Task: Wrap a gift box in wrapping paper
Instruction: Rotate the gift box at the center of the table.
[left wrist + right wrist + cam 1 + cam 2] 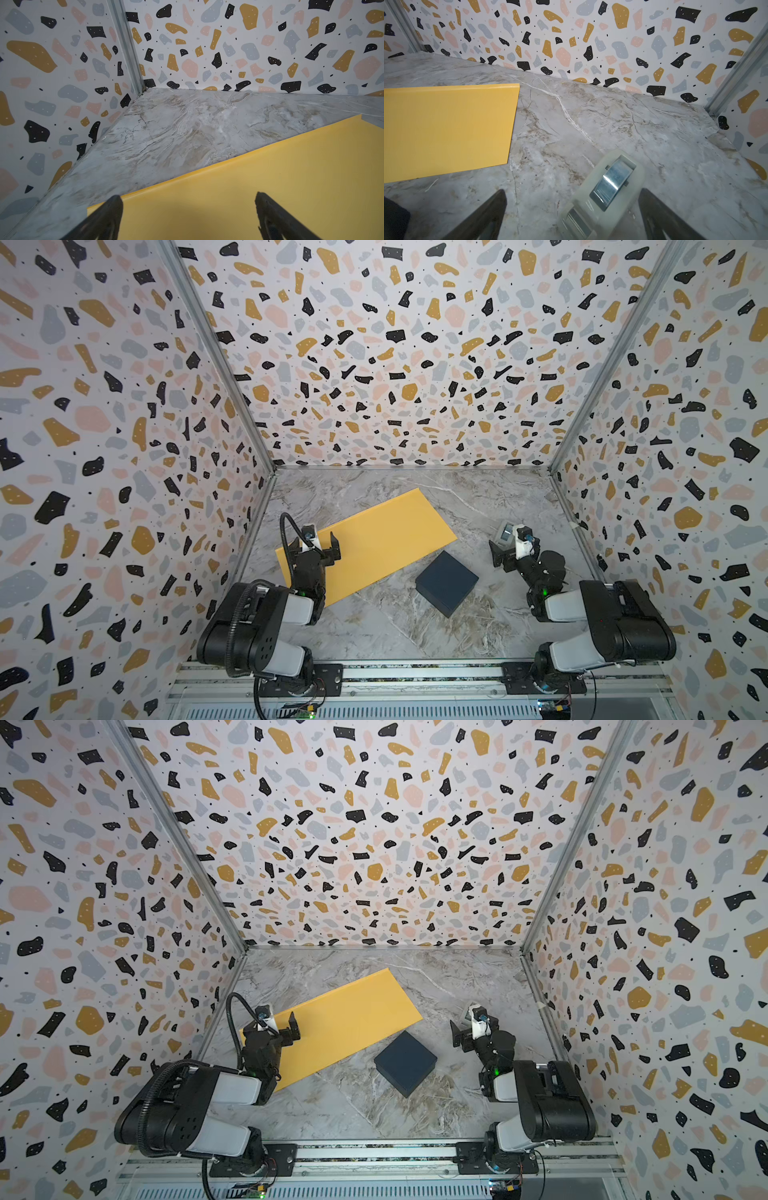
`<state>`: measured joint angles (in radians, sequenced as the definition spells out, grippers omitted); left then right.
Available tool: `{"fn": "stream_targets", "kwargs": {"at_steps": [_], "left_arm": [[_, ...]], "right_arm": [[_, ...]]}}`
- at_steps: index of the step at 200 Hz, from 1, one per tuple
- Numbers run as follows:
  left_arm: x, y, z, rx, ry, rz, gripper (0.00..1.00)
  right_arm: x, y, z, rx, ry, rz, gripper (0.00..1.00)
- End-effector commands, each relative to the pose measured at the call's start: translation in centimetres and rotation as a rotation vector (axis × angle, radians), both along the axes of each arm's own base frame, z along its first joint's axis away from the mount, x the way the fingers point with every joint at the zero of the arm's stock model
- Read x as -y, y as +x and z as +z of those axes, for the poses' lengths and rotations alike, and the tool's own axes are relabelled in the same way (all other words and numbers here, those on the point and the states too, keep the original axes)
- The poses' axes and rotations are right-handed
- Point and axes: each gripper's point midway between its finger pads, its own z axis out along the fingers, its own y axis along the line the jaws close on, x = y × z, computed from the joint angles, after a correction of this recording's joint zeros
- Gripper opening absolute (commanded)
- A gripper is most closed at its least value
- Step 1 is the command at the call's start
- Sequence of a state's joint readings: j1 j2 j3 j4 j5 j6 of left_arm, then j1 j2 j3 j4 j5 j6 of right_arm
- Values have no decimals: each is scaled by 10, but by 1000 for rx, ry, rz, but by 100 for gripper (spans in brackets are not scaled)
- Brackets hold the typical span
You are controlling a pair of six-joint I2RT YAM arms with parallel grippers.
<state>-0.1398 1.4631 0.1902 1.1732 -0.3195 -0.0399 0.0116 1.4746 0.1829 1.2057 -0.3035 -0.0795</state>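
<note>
The box (446,583) sits corner-on on the table (395,635), just beside the near long edge of the paper (382,539) and not on it; whether they touch cannot be told. The paper lies flat, yellow face up, skewed across the table. The left gripper (313,546) hovers over the paper's end nearest it, fingers spread wide and holding nothing. The right gripper (573,193) is likewise wide open and empty, with a tape dispenser (608,187) lying on the table just ahead, between its fingers. Trouble likely starts with moving the box: sliding it would probably ruck or push the thin sheet rather than ride onto it, and a lift needs a grip across a box that looks about as wide as the jaws. The right arm swinging toward the box could knock the dispenser. The flat paper offers little edge to pinch, so it may crease or skid.
</note>
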Motion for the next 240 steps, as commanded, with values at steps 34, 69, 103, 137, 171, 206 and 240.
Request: {"fn": "stream_targets", "kwargs": {"at_steps": [34,69,103,137,171,206,240], "left_arm": [[1,6,20,77,-4,0,99],[-1,6,20,78,-2,13,99],[-1,6,21,78,-1,14,100],[-1,6,20,77,-3,16,99],[-4,4,24,92,-18,32,99],[-18,8,46,20,-65,140,100],[-20,-5,86,153,-309,177,100]], "right_arm": [[-1,6,13,47,-3,2,99],[-1,6,13,46,-1,2,99],[1,6,13,41,10,1,99],[1,6,13,41,7,3,99],[14,8,23,67,1,-136,99],[52,9,67,12,203,-385,100],[42,-4,97,-132,448,-344,98]]}}
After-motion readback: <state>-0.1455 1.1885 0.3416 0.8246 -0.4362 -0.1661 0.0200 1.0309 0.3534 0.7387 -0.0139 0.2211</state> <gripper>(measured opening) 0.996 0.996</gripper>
